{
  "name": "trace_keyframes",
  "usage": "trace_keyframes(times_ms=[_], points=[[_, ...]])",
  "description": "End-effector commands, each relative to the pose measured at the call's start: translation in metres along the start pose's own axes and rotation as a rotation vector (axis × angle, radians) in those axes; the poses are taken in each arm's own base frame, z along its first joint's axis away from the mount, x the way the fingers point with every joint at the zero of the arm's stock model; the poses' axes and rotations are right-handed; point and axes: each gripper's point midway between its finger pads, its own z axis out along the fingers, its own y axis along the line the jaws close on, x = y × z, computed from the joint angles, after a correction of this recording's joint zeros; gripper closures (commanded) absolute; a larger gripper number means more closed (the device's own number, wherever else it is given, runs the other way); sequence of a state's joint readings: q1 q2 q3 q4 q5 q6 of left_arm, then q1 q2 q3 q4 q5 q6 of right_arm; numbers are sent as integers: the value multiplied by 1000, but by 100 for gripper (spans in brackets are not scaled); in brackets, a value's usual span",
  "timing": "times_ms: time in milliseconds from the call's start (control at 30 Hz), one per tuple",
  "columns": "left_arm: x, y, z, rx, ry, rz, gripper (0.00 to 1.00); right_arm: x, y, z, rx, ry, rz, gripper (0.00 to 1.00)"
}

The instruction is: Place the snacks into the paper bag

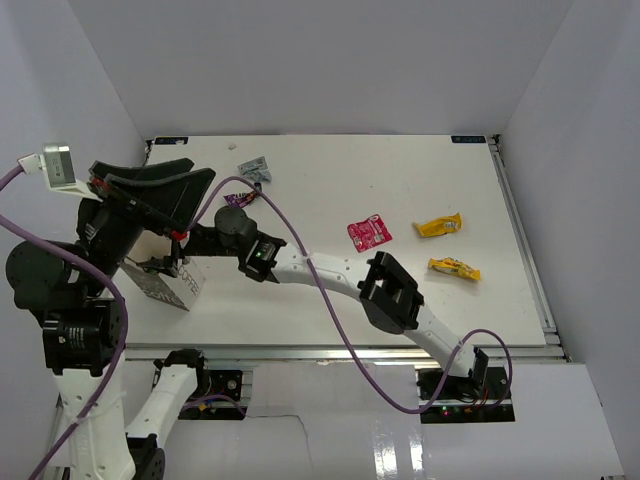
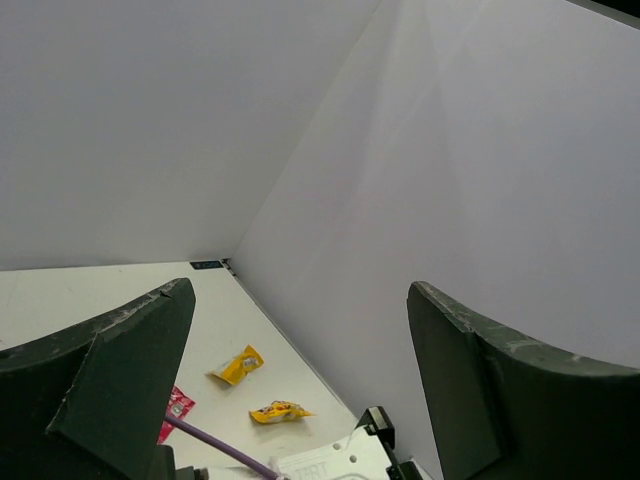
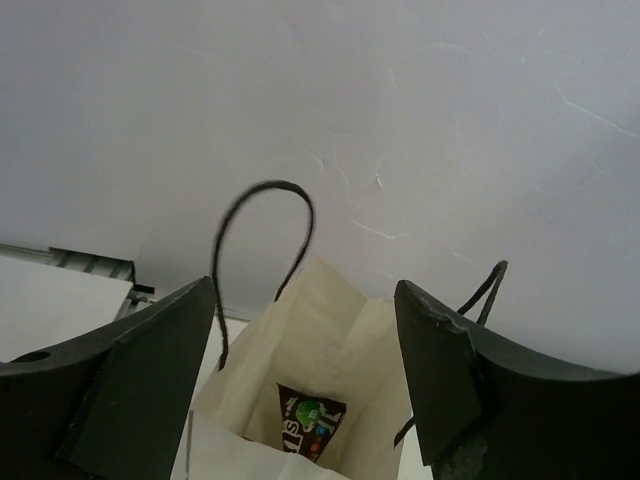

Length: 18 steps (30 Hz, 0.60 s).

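Note:
The paper bag point(image 1: 168, 285) stands at the table's left, partly hidden under my left arm. In the right wrist view the bag point(image 3: 340, 330) is open with its black cord handles up. A brown candy packet point(image 3: 312, 420) lies inside it. My right gripper point(image 1: 192, 242) hovers over the bag mouth, open and empty point(image 3: 305, 300). My left gripper point(image 1: 160, 195) is raised above the bag, open and empty point(image 2: 300, 300). On the table lie a red packet point(image 1: 369, 232), two yellow packets point(image 1: 438, 227) point(image 1: 454, 267), a grey packet point(image 1: 255, 170) and a purple packet point(image 1: 237, 198).
The left wrist view shows the yellow packets point(image 2: 240, 365) point(image 2: 278, 411) and the red packet point(image 2: 178, 405) past the right arm's white link point(image 2: 330, 460). White walls close in the table on three sides. A purple cable point(image 1: 300, 255) trails along the right arm.

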<state>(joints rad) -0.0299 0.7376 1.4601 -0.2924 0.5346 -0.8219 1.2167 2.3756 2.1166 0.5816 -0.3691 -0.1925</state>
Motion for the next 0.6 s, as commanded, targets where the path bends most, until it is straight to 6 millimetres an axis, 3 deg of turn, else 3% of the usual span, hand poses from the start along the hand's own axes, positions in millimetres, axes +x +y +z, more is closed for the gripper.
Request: trace_keyframes(times_ms=[0, 67, 100, 133, 167, 200, 267, 300, 367, 400, 433, 467, 500, 533, 567], points=[[3, 4, 10, 10, 39, 2, 2, -102, -19, -19, -47, -118, -33, 20], [11, 17, 18, -2, 74, -10, 2, -123, -26, -42, -116, -105, -27, 16], [15, 22, 21, -7, 89, -15, 2, -98, -21, -56, -152, -39, 19, 16], [20, 29, 24, -14, 105, -18, 2, -115, -24, -79, -220, -42, 8, 14], [28, 38, 27, -21, 134, -20, 2, -111, -24, -94, -248, -14, 17, 13], [35, 51, 34, -38, 158, -29, 2, -94, -23, -125, -284, 68, 68, 12], [46, 67, 41, -52, 193, -22, 2, -67, -23, -159, -310, 165, 61, 11], [52, 82, 50, -70, 215, -30, 2, -39, -20, -197, -311, 287, 163, 11], [61, 99, 59, -88, 243, -21, 2, -9, -18, -239, -323, 393, 197, 10], [71, 118, 67, -116, 272, -38, 2, 16, -15, -284, -289, 495, 306, 10], [78, 128, 71, -127, 292, -43, 2, 27, -13, -305, -278, 535, 341, 10], [86, 140, 76, -138, 315, -35, 2, 36, -27, -336, -240, 565, 326, 10], [103, 161, 85, -163, 361, -53, 2, 44, -12, -364, -230, 607, 394, 10], [113, 171, 90, -175, 385, -50, 2, 46, -13, -379, -211, 619, 406, 11], [129, 178, 97, -179, 422, -11, 2, 39, -25, -403, -160, 615, 372, 11]])
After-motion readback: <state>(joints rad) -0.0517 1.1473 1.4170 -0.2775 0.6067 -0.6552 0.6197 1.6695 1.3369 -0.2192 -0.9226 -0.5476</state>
